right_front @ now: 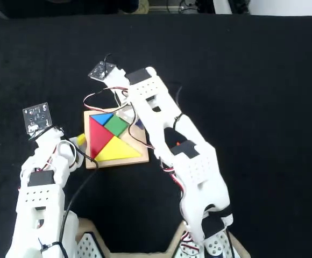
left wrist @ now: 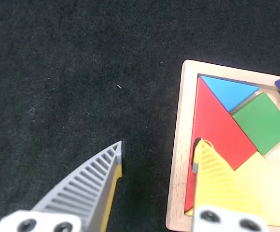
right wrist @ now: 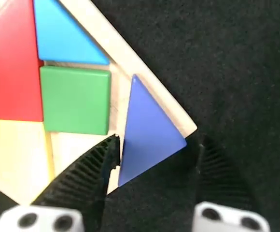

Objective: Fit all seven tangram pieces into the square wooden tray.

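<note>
Left end effector (left wrist: 161, 145) hangs open at the tray's (left wrist: 188, 121) nine o'clock, straddling the rim. At two o'clock the dark blue triangle (right wrist: 147, 125) overlaps the rim at the right end effector (right wrist: 158, 141); whether it's gripped, I cannot tell. Next, by my read: bring it inward and level onto the bare floor beside the green square (right wrist: 75, 99).
</note>
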`<state>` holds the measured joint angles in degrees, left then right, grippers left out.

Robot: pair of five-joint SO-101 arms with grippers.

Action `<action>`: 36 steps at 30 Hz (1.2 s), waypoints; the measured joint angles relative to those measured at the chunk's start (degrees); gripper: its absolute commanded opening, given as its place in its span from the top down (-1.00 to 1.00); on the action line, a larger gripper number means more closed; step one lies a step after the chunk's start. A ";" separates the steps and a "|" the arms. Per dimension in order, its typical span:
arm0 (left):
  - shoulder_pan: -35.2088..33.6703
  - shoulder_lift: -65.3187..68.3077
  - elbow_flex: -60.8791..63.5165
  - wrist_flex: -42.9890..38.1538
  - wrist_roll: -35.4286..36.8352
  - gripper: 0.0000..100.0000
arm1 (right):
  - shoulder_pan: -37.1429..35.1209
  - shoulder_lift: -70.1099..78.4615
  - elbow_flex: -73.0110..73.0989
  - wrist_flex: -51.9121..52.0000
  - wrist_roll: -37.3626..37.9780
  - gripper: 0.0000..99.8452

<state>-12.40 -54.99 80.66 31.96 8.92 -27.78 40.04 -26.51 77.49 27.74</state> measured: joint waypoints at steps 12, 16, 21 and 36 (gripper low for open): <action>0.00 0.00 0.00 0.00 0.00 0.51 | -0.97 0.00 0.00 3.08 2.37 0.68; 0.00 0.00 0.00 0.00 0.00 0.51 | -1.85 0.00 0.00 4.48 2.46 0.65; 0.00 0.00 0.00 0.00 0.00 0.51 | -2.37 0.00 0.00 4.66 2.55 0.65; 0.00 0.00 0.00 0.00 0.00 0.51 | -0.53 -11.43 4.13 9.05 2.46 0.97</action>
<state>-12.40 -54.99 80.66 31.96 8.92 -28.31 28.62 -22.37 86.55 30.20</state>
